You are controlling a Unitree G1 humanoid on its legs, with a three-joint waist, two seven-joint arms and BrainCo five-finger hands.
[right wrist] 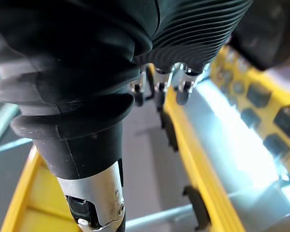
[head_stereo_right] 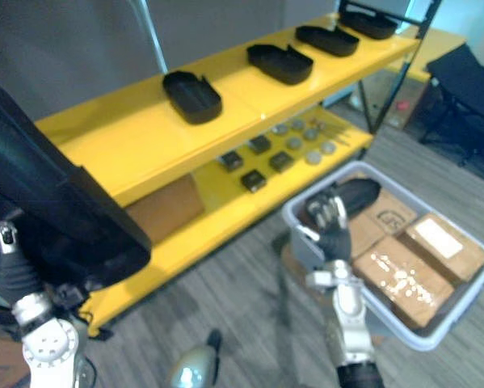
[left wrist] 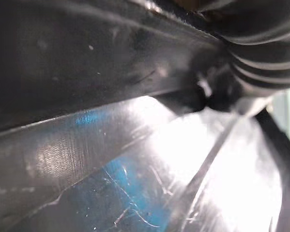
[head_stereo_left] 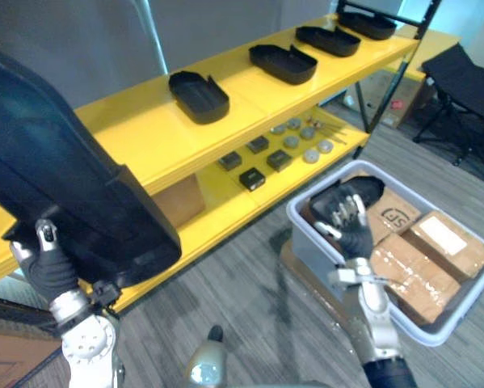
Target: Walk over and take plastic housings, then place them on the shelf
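Left hand (head_stereo_left: 49, 271) at 8 o'clock: thumb clamped on the rim of the held housing (head_stereo_left: 72, 178), other fingers hidden behind it. It's carried high, likely to clear the yellow shelf (head_stereo_left: 145, 133) edge. Shelved housings (head_stereo_left: 199, 97) run spaced toward 1 o'clock; bare board at 10 o'clock looks like the free slot. Right hand (head_stereo_left: 348, 222) at 4 o'clock hangs over the grey bin (head_stereo_left: 306, 234), fingers loose, apart and empty, by the bin housing (head_stereo_left: 364, 190) on cardboard boxes (head_stereo_left: 435, 242). Contact unclear, probably not about to pick.
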